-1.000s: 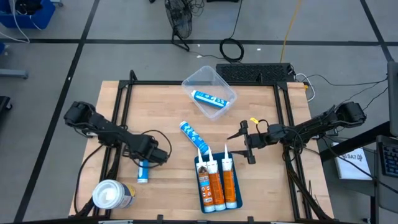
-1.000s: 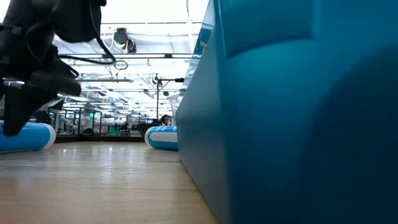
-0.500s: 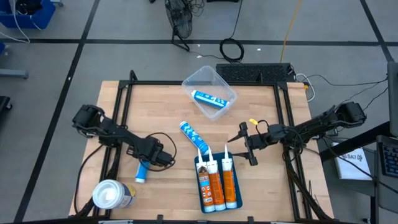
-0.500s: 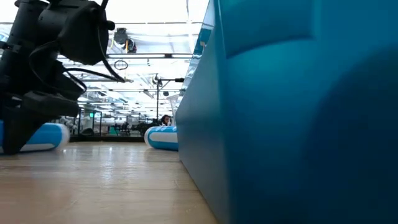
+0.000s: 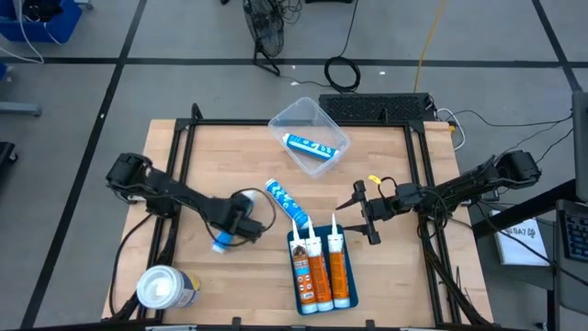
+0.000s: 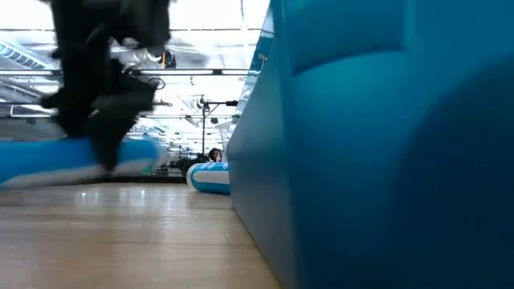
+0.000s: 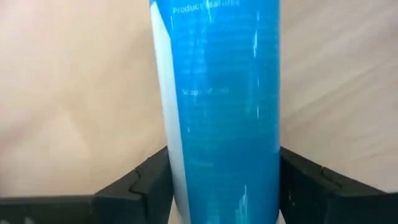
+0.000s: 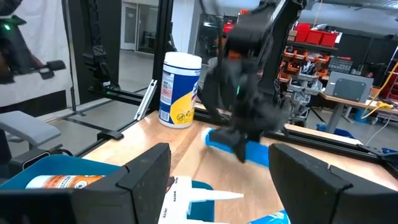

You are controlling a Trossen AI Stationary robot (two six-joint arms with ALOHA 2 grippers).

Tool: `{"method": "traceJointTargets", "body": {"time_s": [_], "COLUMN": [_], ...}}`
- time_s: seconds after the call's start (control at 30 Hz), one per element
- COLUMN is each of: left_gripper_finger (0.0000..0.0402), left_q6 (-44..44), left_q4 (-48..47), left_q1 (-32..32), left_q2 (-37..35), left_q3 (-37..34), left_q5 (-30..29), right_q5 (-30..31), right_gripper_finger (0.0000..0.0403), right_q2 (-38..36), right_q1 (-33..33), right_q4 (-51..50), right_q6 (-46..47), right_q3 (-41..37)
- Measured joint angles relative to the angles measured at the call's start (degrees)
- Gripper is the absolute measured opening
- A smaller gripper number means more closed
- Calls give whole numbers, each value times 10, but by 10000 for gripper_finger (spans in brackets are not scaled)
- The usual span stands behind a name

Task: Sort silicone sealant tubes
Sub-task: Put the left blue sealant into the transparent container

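Seen from above, the left gripper (image 5: 241,221) is carrying a blue-and-white sealant tube (image 5: 223,241) across the wooden desk (image 5: 395,267), toward the clear plastic bin (image 5: 310,134) at 12 o'clock, where one blue tube (image 5: 309,145) is already lying. Three orange tubes (image 5: 319,268) are sitting sorted in the blue tray (image 5: 300,303) at 6 o'clock; another blue tube (image 5: 285,203) is waiting mid-desk. The right gripper (image 5: 365,213), fingers parted and empty, is idling at 3 o'clock. A white-topped canister (image 5: 165,288) is standing at 7 o'clock.

At desk level, the carried tube is blurring past, nearer the tray wall (image 6: 385,144) than half a second earlier.

The left wrist view is showing both fingers clamping the blue barrel.

The right wrist view is watching that arm travelling in front of the canister.
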Motion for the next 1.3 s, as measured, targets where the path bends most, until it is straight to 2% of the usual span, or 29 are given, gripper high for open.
{"method": "traceJointTargets", "body": {"time_s": [0.17,0.3,0.4,0.53,0.63,0.73,1.03,1.3], "left_gripper_finger": [221,221,221,231,223,220,220,220], "left_q6": [157,364,523,684,776,824,897,925], "left_q4": [-17,27,83,189,251,294,371,552], "left_q1": [9,10,17,54,94,143,275,384], "left_q2": [-30,-51,-68,-92,-105,-110,-101,-82], "left_q3": [81,149,184,203,203,203,202,187], "left_q5": [-132,-261,-332,-360,-354,-308,-62,207], "right_q5": [29,64,75,75,75,77,77,124], "right_gripper_finger": [254,254,254,254,254,254,254,254], "right_q2": [0,0,0,0,0,0,0,0], "right_q1": [0,0,0,0,0,0,0,-9], "right_q4": [1,2,1,0,0,0,-14,-44], "right_q6": [7,11,20,36,44,50,42,40], "right_q3": [0,0,0,0,0,0,0,0]}}
